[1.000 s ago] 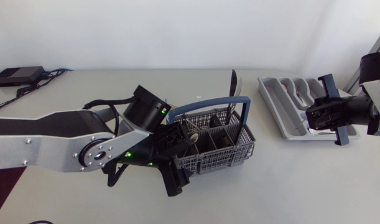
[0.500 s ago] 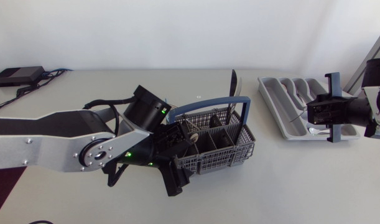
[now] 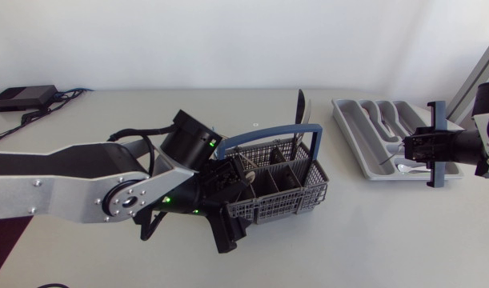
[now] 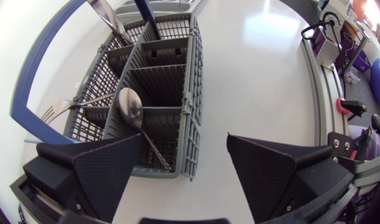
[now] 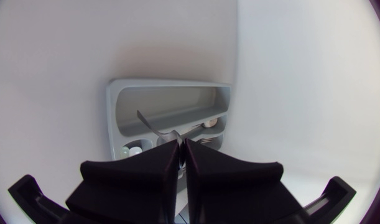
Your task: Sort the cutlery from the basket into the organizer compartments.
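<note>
The table (image 3: 372,240) is a pale, plain surface in front of a white wall, and the grey plastic basket (image 3: 270,210) stands near its middle.

The left gripper (image 3: 228,200) is at the left end of the basket. In the left wrist view its two wedge fingers stand wide apart (image 4: 183,155) and hold nothing. One finger is before the basket's end wall (image 4: 190,93), and the other is over bare table beside the basket.

Inside the basket, a spoon (image 4: 130,109) leans in the compartment nearest to this gripper, with its bowl up. A fork (image 4: 59,109) lies across the next compartment, with its tines out over the rim. A blue handle (image 3: 268,132) arches along the basket's far side.

The right gripper (image 3: 412,146) is well apart from the basket, to its right. Its fingers are pressed together on a thin metal piece of cutlery (image 5: 153,124), which sticks out ahead of them (image 5: 181,144). I cannot tell what kind of piece it is. Its free end is over the organizer (image 3: 344,120), a grey tray which lies right of the basket and a little farther back. Some cutlery lies in the tray's compartments.

Far left of the basket, at the table's back edge, a black box (image 3: 20,98) sits with cables.
</note>
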Robot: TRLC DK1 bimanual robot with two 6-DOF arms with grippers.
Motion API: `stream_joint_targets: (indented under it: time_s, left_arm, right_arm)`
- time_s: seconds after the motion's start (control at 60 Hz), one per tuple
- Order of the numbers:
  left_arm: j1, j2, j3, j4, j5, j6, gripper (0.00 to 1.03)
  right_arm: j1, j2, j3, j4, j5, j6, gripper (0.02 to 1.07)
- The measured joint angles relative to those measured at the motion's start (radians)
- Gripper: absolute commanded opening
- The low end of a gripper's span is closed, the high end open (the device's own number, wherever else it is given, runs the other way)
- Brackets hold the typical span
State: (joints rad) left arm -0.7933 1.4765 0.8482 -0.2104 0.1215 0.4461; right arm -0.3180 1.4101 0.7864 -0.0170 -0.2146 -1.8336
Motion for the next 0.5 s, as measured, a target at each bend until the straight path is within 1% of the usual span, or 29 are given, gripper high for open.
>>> stream_joint_targets:
  time_s: [0.167, 0.5]
  left_arm:
    - [0.0, 0.0, 0.0, 0.0, 0.0, 0.0, 0.94]
    - [0.0, 0.0, 0.0, 0.0, 0.0, 0.0, 0.94]
  right_arm:
    - [-0.019, 0.02, 0.008, 0.043, 0.011, -0.03, 0.07]
    - [-0.041, 0.056, 0.065, 0.065, 0.066, -0.123, 0.07]
